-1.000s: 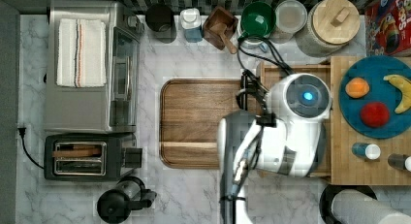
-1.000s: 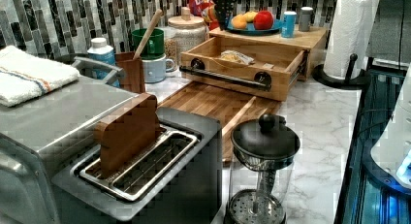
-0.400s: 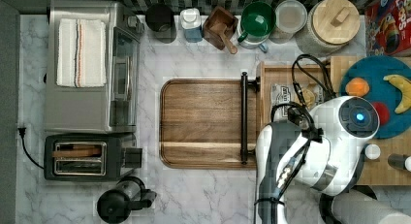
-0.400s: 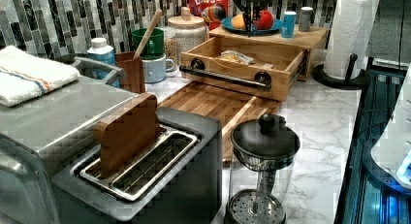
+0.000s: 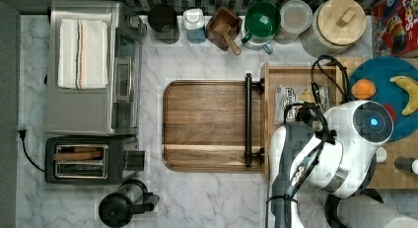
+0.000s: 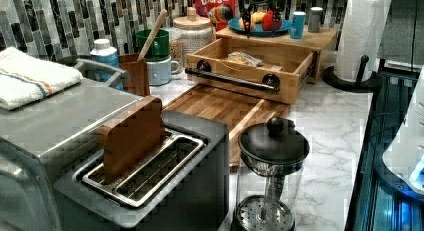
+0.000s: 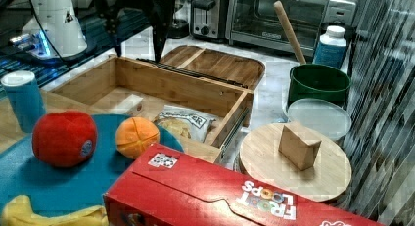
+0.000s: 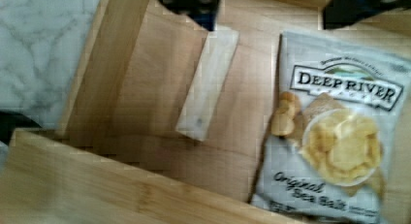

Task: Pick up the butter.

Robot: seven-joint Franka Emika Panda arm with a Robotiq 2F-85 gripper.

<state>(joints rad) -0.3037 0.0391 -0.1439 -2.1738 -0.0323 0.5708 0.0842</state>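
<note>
- butter (image 8: 208, 83) lies flat on the floor of the open wooden drawer (image 8: 97, 78), untouched; in the right view it is the pale stick (image 7: 126, 104) near the drawer's middle.
- chip bag (image 8: 339, 132) lies beside it in the same drawer, a strip of bare wood between them; butter sits between the bag and one side wall.
- end effector (image 8: 271, 3): two dark fingers apart, hanging above the drawer, holding nothing; one fingertip (image 8: 191, 3) is over the butter's far end, the other above the bag's edge.
- right view: end effector (image 7: 159, 25) hangs over the drawer's far rim.
- top view: the arm (image 5: 340, 139) covers the drawer's lower half; cutting board (image 5: 207, 124) on the marble bench (image 5: 207, 198) just to the top view's left of the drawer handle (image 5: 248, 120).
</note>
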